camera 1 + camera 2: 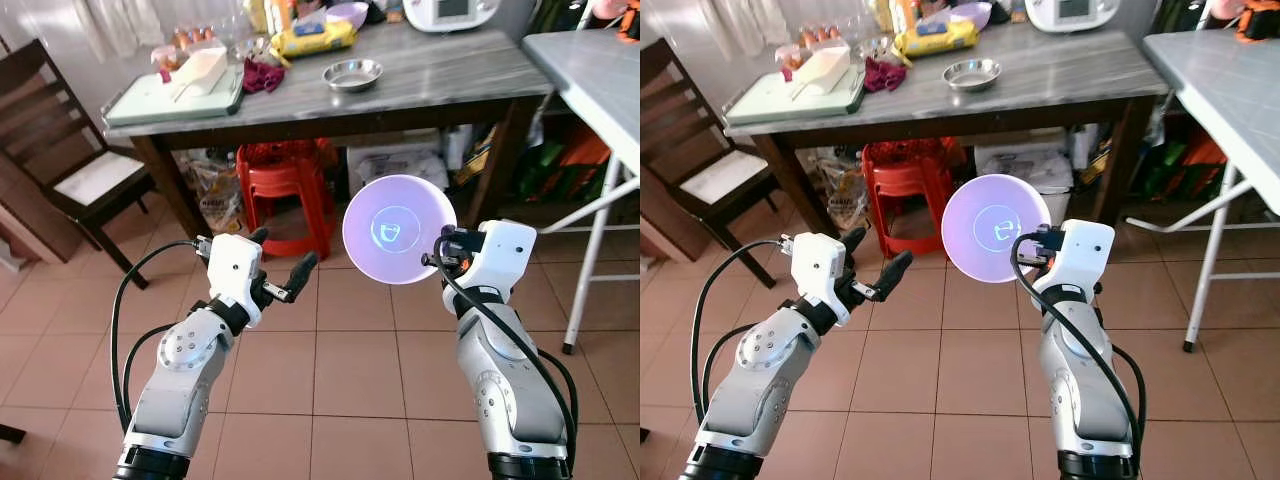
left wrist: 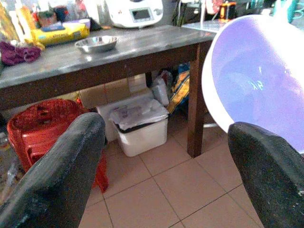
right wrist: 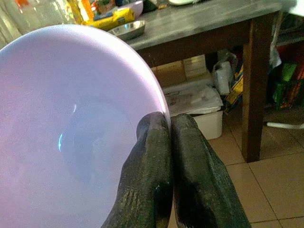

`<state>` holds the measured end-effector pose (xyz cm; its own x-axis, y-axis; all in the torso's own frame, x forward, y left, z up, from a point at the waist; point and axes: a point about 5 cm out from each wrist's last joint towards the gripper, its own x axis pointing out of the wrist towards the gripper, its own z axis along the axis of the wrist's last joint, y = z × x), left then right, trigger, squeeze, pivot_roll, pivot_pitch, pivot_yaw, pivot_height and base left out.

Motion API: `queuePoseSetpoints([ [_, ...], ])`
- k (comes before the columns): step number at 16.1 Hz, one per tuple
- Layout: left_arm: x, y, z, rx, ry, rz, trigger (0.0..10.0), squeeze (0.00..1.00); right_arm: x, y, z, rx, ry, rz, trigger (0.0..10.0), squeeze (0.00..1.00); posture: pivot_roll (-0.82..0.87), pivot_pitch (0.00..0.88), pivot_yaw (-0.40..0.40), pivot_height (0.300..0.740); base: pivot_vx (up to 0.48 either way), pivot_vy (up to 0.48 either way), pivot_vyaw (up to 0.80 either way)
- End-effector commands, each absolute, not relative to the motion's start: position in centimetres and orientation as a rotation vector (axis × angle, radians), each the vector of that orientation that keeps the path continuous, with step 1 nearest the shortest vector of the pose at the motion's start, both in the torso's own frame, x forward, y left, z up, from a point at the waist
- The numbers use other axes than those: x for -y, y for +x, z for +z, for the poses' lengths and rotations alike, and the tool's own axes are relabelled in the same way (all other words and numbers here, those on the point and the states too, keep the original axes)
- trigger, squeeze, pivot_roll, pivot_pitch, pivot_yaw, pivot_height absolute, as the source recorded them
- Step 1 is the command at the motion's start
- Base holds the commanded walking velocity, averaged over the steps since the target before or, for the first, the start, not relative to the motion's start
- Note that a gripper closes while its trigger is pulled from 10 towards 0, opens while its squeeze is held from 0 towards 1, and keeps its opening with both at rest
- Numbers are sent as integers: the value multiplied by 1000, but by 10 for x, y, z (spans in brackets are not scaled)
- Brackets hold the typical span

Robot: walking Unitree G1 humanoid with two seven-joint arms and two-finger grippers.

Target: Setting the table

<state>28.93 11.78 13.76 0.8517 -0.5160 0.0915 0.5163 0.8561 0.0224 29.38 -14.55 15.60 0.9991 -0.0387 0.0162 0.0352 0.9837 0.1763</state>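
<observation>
1. Nearest the camera, both silver arms are raised over the tiled floor (image 1: 330, 370), well short of the surface.
2. The right tool (image 3: 168, 137) is clenched on the rim of a pale lilac bowl (image 1: 398, 228). Its two black fingers (image 3: 147, 175) press together over the bowl's edge, and the bowl is held upright in the air, its inside with a ring mark facing the head camera.
3. The left tool (image 1: 283, 266) is released, its fingers (image 2: 61, 166) spread wide with nothing between them. It points toward the bowl, which sits just beside one fingertip in the left wrist view, apart from it.
4. Beyond the arms, under the surface, stands a stack of red plastic stools (image 1: 285, 190), with a white lidded bin (image 2: 141, 124) beside it.
5. The dark-legged grey surface (image 1: 450, 75) carries a small steel bowl (image 1: 352, 73) near the middle of its front edge.
6. Toward its left end lies a pale green tray (image 1: 160, 102) holding a white container (image 1: 198, 70), with a dark red cloth (image 1: 263, 75) just beside the tray.
7. Along the far edge are a yellow packet (image 1: 313, 38) and a white appliance (image 1: 452, 12).
8. A dark wooden chair (image 1: 60, 160) stands off the left end, and a white folding surface (image 1: 595, 70) stands off the right end.
</observation>
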Motion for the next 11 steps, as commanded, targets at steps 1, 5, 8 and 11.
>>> queuePoseSetpoints([
  [1,-120,288,137,89,10,-549,10000,0,141,293,161,37,184,-23,10000,0,-141,84,128,740,356,0,0],
  [5,-120,287,137,89,14,-550,10000,0,140,294,162,39,185,-21,10000,0,-140,86,128,740,368,0,0],
  [8,-119,286,137,90,16,-555,10000,0,140,293,161,36,185,-23,10000,0,-142,87,127,740,381,0,0],
  [11,-118,286,136,84,12,-561,10000,0,141,293,162,39,185,-23,10000,0,-144,87,127,740,401,0,0],
])
